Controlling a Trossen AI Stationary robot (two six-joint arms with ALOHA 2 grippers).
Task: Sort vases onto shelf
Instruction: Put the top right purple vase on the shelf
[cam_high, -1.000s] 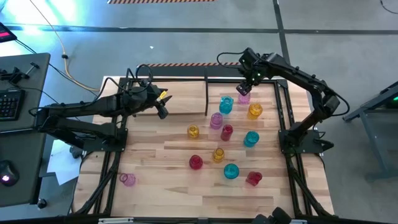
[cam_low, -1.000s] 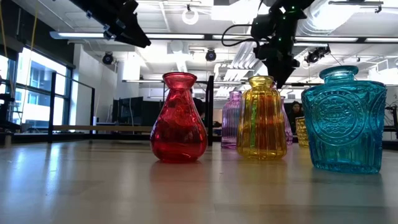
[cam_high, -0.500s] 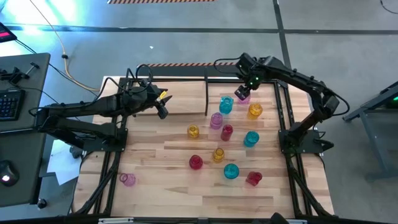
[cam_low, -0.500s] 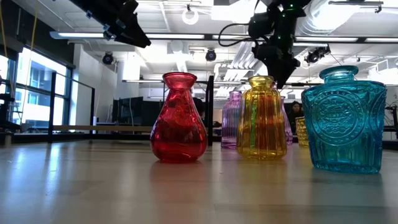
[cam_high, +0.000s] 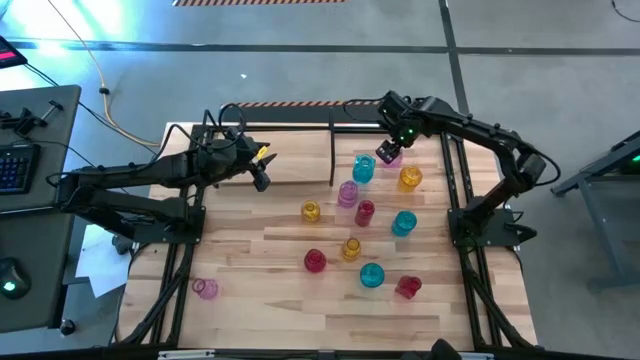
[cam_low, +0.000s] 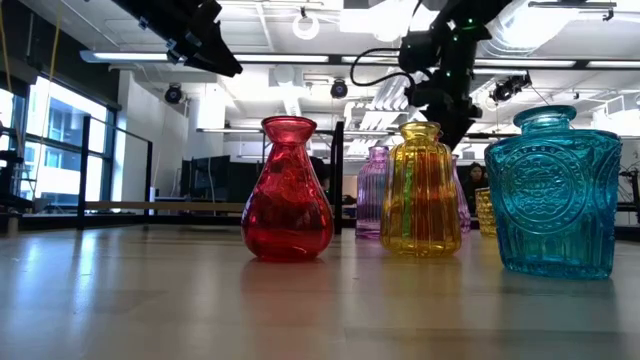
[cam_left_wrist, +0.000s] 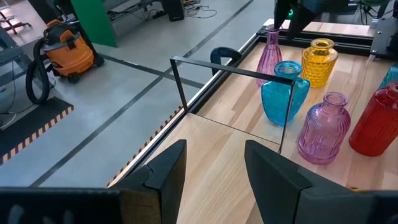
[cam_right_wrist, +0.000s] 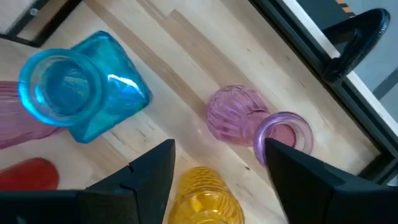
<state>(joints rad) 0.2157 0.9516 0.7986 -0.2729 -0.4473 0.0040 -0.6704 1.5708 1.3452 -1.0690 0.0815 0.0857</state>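
Pink narrow-necked vase (cam_right_wrist: 249, 124) stands upright directly beneath the right tool (cam_high: 388, 152), fingers spread; left tool (cam_high: 262, 178), also spread, waits toward nine o'clock.

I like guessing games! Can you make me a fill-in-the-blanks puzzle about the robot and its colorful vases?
1. The right tool hovers with open fingers over a tall ____ vase.
2. The square vase beside it is colored ____.
3. In the low view, the vase left of the yellow vase is ____.
4. The left tool is holding ____.

Missing words: pink; blue; red; nothing
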